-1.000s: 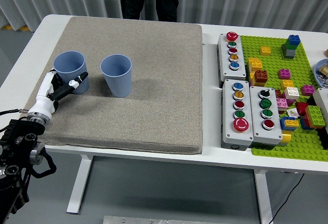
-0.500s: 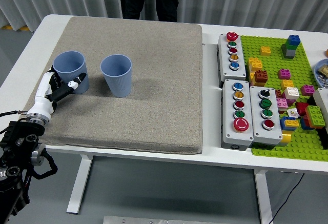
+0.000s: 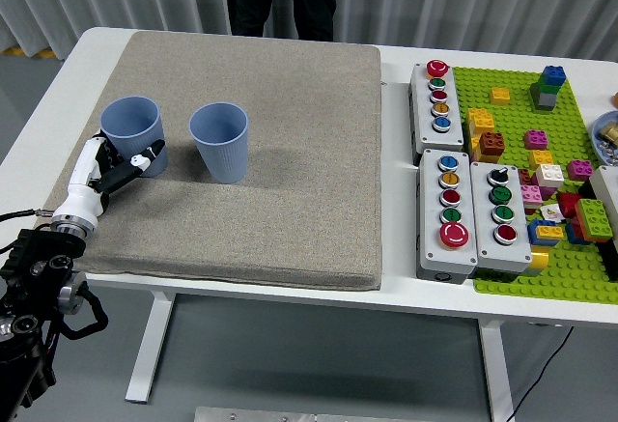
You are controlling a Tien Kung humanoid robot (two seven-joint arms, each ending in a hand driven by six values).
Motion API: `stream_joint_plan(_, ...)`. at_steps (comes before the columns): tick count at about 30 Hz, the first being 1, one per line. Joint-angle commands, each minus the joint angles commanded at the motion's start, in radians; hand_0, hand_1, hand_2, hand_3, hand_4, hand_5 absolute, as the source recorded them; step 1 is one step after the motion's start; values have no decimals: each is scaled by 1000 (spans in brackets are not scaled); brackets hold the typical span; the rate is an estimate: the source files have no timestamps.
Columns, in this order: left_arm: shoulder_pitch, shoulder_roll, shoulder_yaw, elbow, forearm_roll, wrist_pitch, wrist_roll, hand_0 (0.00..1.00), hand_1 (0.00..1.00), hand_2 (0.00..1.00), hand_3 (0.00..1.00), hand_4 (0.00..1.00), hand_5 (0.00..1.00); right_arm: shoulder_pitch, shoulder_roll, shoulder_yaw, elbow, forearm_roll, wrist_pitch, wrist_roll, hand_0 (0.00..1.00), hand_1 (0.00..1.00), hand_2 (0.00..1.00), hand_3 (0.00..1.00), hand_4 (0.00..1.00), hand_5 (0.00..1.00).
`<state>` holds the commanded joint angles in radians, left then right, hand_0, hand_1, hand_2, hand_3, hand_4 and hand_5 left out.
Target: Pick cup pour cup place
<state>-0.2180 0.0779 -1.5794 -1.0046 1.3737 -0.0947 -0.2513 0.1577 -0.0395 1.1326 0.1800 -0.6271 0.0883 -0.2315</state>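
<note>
Cups stand upright, mouths up, on a beige mat near the white desk's left edge; grey curtains behind. Left hand's fingers grasp the left cup.

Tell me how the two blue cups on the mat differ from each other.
The left cup sits nearer the mat's left edge with the left hand at its base; the right cup stands free, nothing touching it. The left cup lies slightly farther from the robot; the right cup is a little nearer. Both are upright, open-topped, the same blue, and on the grey mat.
</note>
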Motion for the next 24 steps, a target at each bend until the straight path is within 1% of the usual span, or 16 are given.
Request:
stream_joint_plan(1, 0, 0, 0, 0, -1, 0, 0, 768, 790, 941, 967, 850, 284, 0, 0, 0, 0, 0, 0, 0, 683, 683, 695, 653, 443, 176)
stream_joint_plan(6, -4, -1, 2, -3, -4, -4, 0, 768, 790, 941, 967, 850, 284, 3, 0, -2, 0, 3, 0, 0, 683, 683, 695, 653, 443, 176)
stream_joint_plan(7, -4, -1, 2, -3, -5, -4, 0, 739, 788, 942, 968, 850, 289, 3, 0, -2, 0, 4, 0, 0, 683, 684, 695, 653, 443, 176)
stream_joint_plan(12, -5, 0, 2, -6, -10, -7, 1, 739, 788, 942, 968, 850, 289, 4, 0, -2, 0, 4, 0, 0, 683, 684, 695, 653, 443, 176)
stream_joint_plan(13, -5, 0, 2, -6, -10, -6, 0, 711, 770, 940, 964, 835, 275, 4, 0, -2, 0, 4, 0, 0, 682, 684, 695, 652, 443, 175)
stream_joint_plan(18, -4, -1, 3, -8, -4, 14, 4, 711, 770, 940, 964, 835, 275, 4, 0, -2, 0, 4, 0, 0, 682, 684, 695, 652, 443, 175)
stream_joint_plan(19, -5, -2, 3, -8, -5, 20, 4, 650, 692, 876, 923, 792, 242, 5, -1, -2, 0, 4, 0, 1, 683, 683, 695, 652, 443, 175)
stream_joint_plan(24, -7, -3, 6, -6, -5, 37, 8, 650, 692, 876, 923, 792, 242, 7, -1, -2, 0, 6, -1, 1, 683, 683, 695, 652, 443, 175)
